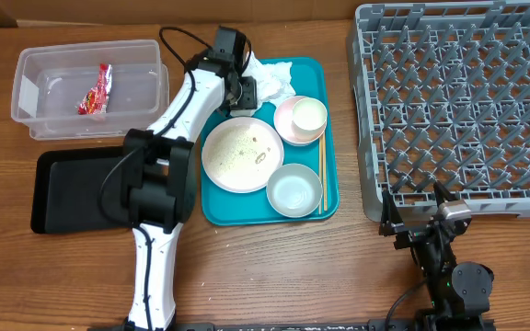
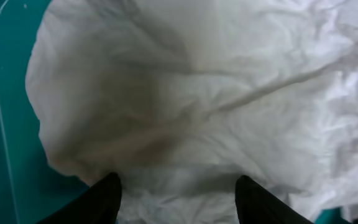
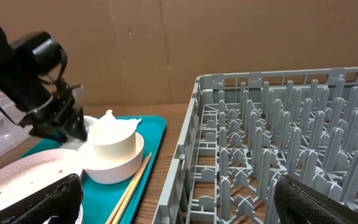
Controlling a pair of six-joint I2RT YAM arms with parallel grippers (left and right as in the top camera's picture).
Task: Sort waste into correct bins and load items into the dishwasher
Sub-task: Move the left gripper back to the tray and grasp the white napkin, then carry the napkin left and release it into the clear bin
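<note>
**Left gripper partly open at the napkin**

At the far end of the teal serving tray (image 1: pixel 214 210): the left gripper (image 2: pixel 179 180), with fingers (image 2: pixel 104 200) partly open. Right against the crumpled white paper napkin (image 2: pixel 216 93), nothing clamped yet.

In the clear tub (image 1: pixel 26 92): the red snack wrapper (image 1: pixel 95 90). Just in front of the tub, the black tray (image 1: pixel 67 193).

Also on the teal tray:
- the plate (image 1: pixel 228 175) with pale food scraps (image 1: pixel 251 142)
- the pink bowl (image 1: pixel 283 127) with the white cup (image 1: pixel 309 114) inside
- the whitish-blue bowl (image 1: pixel 294 190)
- chopsticks (image 1: pixel 321 175)

To the right, the grey dish rack (image 1: pixel 458 101). Near its front edge, the right gripper (image 3: pixel 176 186), opened wide and holding nothing.
</note>
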